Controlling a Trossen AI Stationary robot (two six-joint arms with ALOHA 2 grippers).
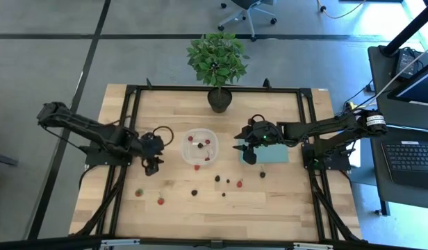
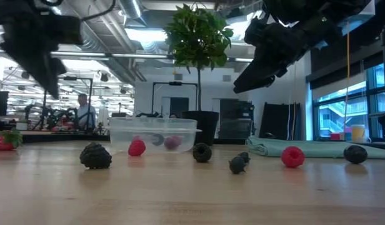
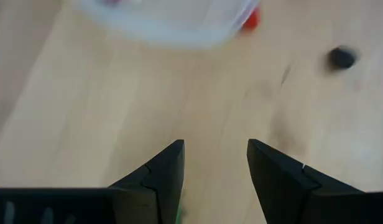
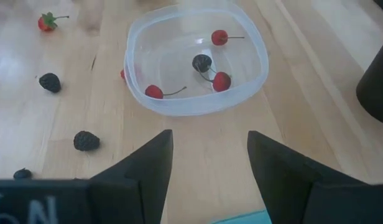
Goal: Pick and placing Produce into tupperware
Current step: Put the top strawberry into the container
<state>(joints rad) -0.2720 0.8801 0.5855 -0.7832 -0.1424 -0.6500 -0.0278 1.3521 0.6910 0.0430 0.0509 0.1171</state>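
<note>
The clear tupperware (image 1: 200, 147) stands mid-table and holds a few red berries (image 4: 221, 81) and a dark one (image 4: 202, 62). More produce lies loose on the wood toward the near edge: red berries (image 1: 160, 201) and dark ones (image 1: 194, 192). My left gripper (image 1: 153, 169) hangs to the container's left, tipped downward, open and empty (image 3: 215, 155) over bare wood. One red berry (image 3: 250, 20) touches the container's outer wall. My right gripper (image 1: 247, 158) hovers to the container's right, open and empty (image 4: 210, 149), facing the container (image 4: 198, 65).
A potted plant (image 1: 217, 62) stands at the far edge behind the container. A teal sheet (image 1: 273, 153) lies flat under my right gripper. A black frame (image 1: 130, 111) runs round the tabletop. Bare wood lies between the container and the left gripper.
</note>
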